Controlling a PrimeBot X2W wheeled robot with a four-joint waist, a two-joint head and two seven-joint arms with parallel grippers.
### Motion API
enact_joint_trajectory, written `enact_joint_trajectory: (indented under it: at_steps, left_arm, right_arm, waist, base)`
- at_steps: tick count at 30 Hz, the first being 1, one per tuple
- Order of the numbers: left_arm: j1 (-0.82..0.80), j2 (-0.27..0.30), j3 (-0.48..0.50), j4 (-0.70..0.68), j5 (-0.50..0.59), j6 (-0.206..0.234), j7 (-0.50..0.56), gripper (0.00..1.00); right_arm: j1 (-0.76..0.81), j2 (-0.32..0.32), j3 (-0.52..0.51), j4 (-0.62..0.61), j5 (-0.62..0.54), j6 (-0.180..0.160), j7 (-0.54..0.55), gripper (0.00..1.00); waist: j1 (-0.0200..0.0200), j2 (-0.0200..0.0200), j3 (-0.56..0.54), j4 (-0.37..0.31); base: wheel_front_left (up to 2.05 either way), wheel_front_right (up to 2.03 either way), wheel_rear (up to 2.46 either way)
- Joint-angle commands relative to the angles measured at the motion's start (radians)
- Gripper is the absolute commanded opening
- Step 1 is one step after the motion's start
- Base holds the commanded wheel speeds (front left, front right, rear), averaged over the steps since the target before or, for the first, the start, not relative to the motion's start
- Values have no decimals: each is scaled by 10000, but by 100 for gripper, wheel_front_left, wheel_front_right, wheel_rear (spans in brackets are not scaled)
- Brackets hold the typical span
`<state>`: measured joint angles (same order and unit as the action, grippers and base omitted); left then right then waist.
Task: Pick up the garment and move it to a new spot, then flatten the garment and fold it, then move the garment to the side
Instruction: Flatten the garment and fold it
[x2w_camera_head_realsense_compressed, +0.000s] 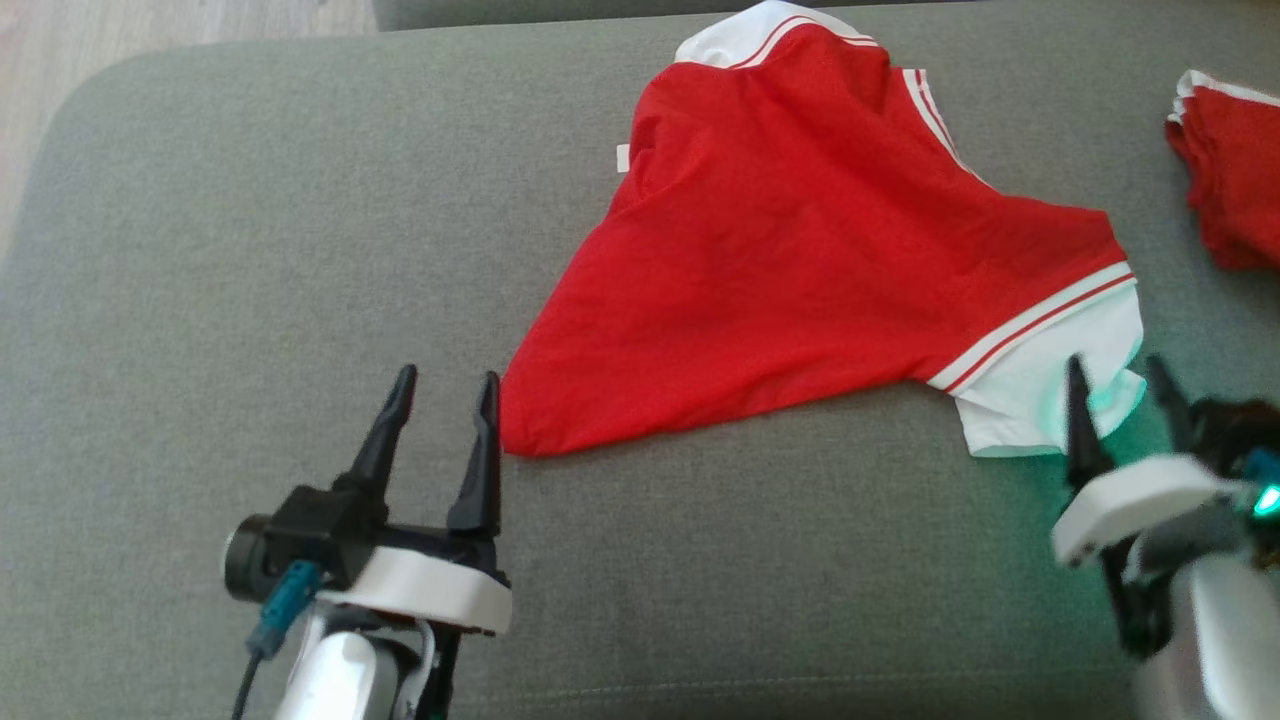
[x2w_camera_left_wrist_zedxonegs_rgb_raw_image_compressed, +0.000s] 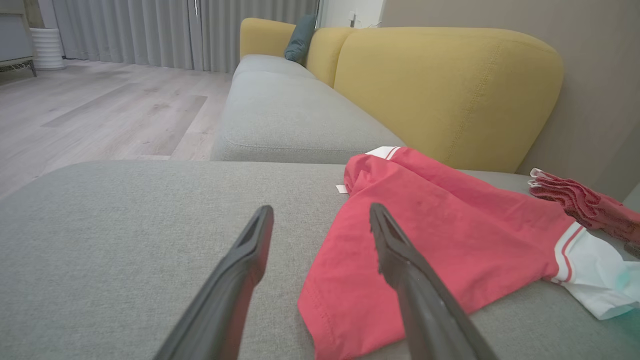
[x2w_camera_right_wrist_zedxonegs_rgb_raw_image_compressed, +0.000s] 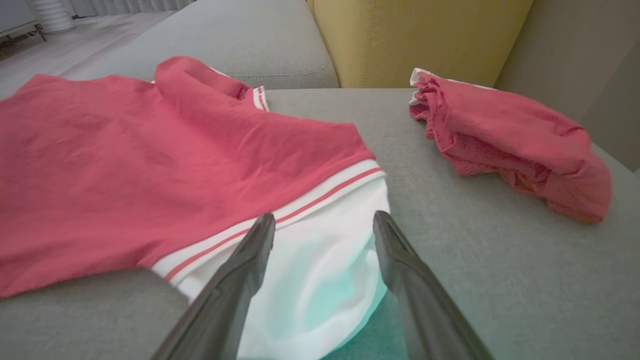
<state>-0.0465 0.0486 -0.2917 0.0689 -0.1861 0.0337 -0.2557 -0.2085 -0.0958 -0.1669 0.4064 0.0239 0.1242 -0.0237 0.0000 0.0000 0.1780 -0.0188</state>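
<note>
The garment (x2w_camera_head_realsense_compressed: 800, 250) is a red shirt with white, red-striped sleeves, lying loosely spread and creased on the grey sofa seat (x2w_camera_head_realsense_compressed: 250, 250). My left gripper (x2w_camera_head_realsense_compressed: 445, 380) stands open just left of the shirt's near red corner, touching nothing; the left wrist view has its fingers (x2w_camera_left_wrist_zedxonegs_rgb_raw_image_compressed: 250, 250) apart, with the shirt (x2w_camera_left_wrist_zedxonegs_rgb_raw_image_compressed: 440, 235) to the right. My right gripper (x2w_camera_head_realsense_compressed: 1115, 375) is open at the white sleeve end (x2w_camera_head_realsense_compressed: 1050, 390), its fingers over the cloth. Seen from the right wrist, the white sleeve (x2w_camera_right_wrist_zedxonegs_rgb_raw_image_compressed: 320, 260) lies between the spread fingers, which are not closed on it.
A second red garment (x2w_camera_head_realsense_compressed: 1235, 170) lies bunched at the far right (x2w_camera_right_wrist_zedxonegs_rgb_raw_image_compressed: 510, 145). A yellow backrest (x2w_camera_left_wrist_zedxonegs_rgb_raw_image_compressed: 450, 85) runs behind the seat. Another grey seat (x2w_camera_left_wrist_zedxonegs_rgb_raw_image_compressed: 285, 115) lies beyond the far edge, with wooden floor (x2w_camera_left_wrist_zedxonegs_rgb_raw_image_compressed: 100, 110) at the far left.
</note>
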Motion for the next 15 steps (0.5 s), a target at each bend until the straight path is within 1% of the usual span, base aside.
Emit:
enact_joint_trajectory:
  at_steps: [1,5,9,12,15]
  left_arm:
    - [-271,16,434,-319,78,-61,-61,100]
    - [-275,16,506,-322,95,-89,-61,100]
    - [-309,16,515,-318,123,-119,-61,100]
    - [-363,16,490,-302,137,-139,-61,100]
    - [-435,16,429,-278,144,-160,-61,100]
  right_arm:
    - [137,76,326,-603,42,65,-114,100]
    - [803,346,517,-1237,239,65,-91,100]
    - [869,427,-29,-1462,222,65,-158,100]
    - [608,445,-540,-1285,-1,65,-64,100]
    - [229,450,-1018,-787,-234,65,54,100]
  waist:
    - [0,0,-8,-33]
    - [0,0,26,-106]
    - [0,0,94,-151]
    - [0,0,152,-135]
    - [0,0,222,-45]
  base:
    - [0,0,0]
    - [0,0,0]
    - [0,0,0]
    - [0,0,0]
    - [0,0,0]
